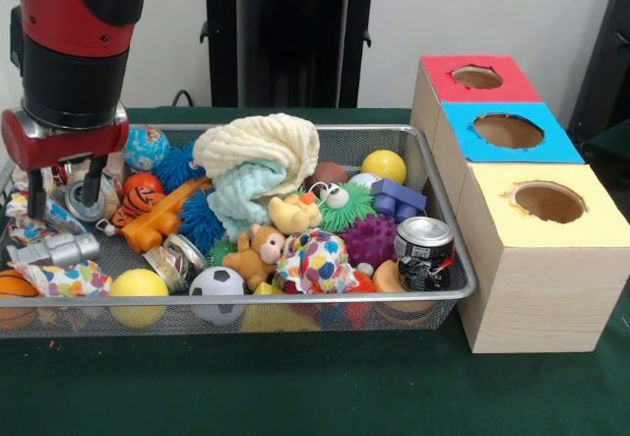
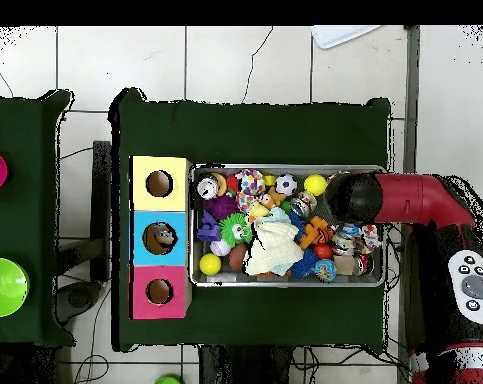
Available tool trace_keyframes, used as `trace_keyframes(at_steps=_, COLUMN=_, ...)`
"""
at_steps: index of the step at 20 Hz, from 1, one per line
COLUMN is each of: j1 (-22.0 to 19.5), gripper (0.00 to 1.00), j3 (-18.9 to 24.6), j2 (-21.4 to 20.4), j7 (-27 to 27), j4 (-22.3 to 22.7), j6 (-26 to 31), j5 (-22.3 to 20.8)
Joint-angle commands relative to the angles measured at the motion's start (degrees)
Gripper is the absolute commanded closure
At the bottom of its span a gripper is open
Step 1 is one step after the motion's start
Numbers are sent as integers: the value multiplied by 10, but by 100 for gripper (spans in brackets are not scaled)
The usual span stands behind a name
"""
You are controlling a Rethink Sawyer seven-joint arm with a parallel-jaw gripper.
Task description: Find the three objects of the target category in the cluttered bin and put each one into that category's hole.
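A table (image 1: 295, 397) with a dark green cover is seen, and on it a wire mesh bin (image 1: 448, 249) full of toys is placed. Just beside one short end of the bin, three wooden boxes stand in a row: one with a yellow top (image 1: 581, 221), one with a blue top (image 1: 551, 146) and one with a red top (image 1: 443, 90). A round hole is cut in each top. In the overhead view, a small object is seen inside the hole of the blue box.

The red and black arm (image 1: 74, 52) is lowered over the end of the bin that is far from the boxes. The gripper (image 1: 65, 193) is held with its two dark fingers apart, low among the things there, and a round silver tin is seen between them, not gripped.

In the middle of the bin a cream and pale green cloth (image 1: 258, 165) is piled. Near the front wall a teddy bear (image 1: 258, 254), a small football (image 1: 217, 283) and a yellow ball (image 1: 138, 284) are found. A drink can (image 1: 423, 252) stands upright in the corner nearest the yellow box. An orange block (image 1: 162, 221) lies close to the gripper, and a purple spiky ball (image 1: 372, 239) is beside the can.
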Motion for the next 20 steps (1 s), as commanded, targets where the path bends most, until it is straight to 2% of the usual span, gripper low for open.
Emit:
trace_keyframes(at_steps=1, j1=6, gripper=0, j3=34, j2=23, j7=-149, j4=-9, j6=25, j5=-57)
trace_keyframes(at_steps=10, j1=9, gripper=0, j3=25, j2=46, j7=-109, j4=-17, j6=17, j5=-72)
trace_keyframes(at_steps=20, j1=17, gripper=0, j3=9, j2=76, j7=-94, j4=-45, j6=66, j5=-68)
